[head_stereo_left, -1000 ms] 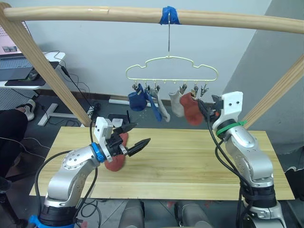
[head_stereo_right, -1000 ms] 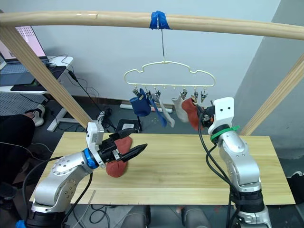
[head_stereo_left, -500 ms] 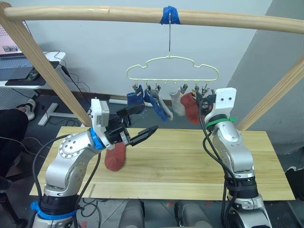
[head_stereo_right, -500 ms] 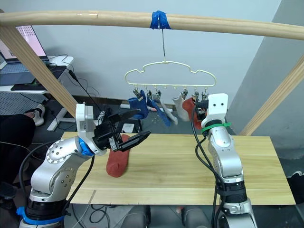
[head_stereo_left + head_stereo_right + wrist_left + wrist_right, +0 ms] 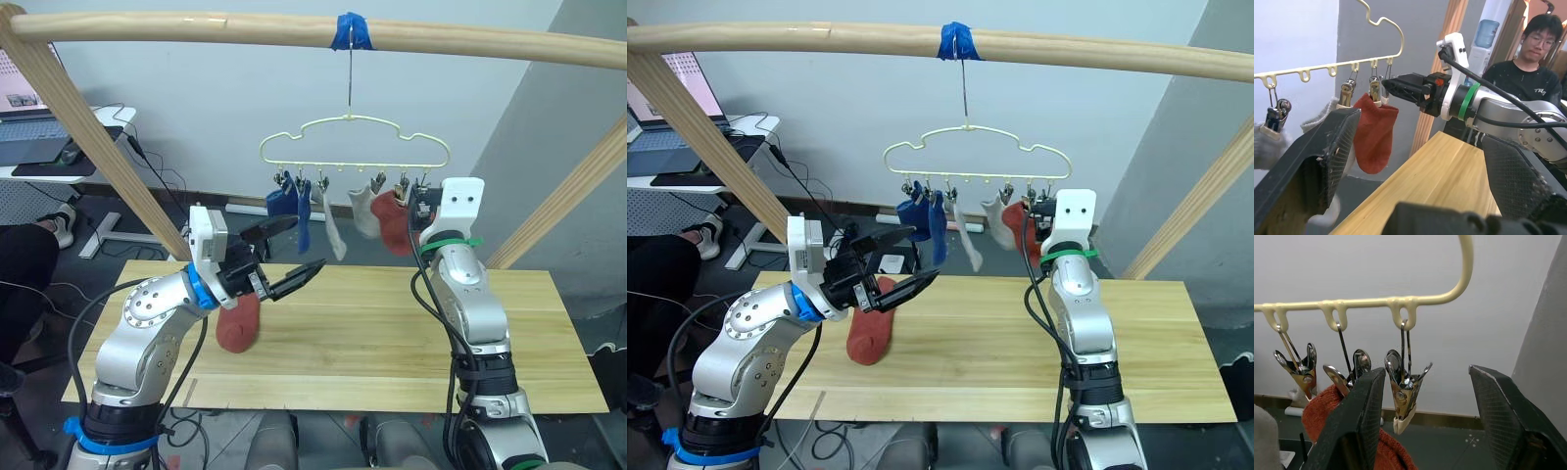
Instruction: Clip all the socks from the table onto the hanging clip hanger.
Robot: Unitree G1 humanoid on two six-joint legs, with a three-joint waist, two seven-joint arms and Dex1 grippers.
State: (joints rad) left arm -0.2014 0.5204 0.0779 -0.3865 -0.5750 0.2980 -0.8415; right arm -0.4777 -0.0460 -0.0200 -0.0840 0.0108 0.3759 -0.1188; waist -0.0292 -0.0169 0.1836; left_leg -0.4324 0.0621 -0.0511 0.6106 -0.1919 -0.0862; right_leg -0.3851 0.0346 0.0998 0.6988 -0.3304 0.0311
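My left end effector [image 5: 287,257] is spread wide and holds nothing; it hangs over the counter [image 5: 392,333], below and to the left of the hanger [image 5: 355,147]. Under it one red sock [image 5: 238,323] lies flat on the counter, well left of the hanger.

The hanger hangs by its long hook from the blue tape [image 5: 352,30] on the pole [image 5: 196,27]. Along its bottom bar, left to right: two blue socks [image 5: 291,208], a grey sock [image 5: 331,223], a second grey sock [image 5: 365,211], then a clipped red sock [image 5: 391,221]. The last clip [image 5: 1403,394] at the right end of the hanger is bare.

My right end effector [image 5: 1427,396] is raised to the hanger's right end, fingers [image 5: 1359,426] spread, with the bare clip just beyond one finger; contact cannot be told. In the left wrist view a person [image 5: 1530,63] sits beyond the counter, behind my right arm.
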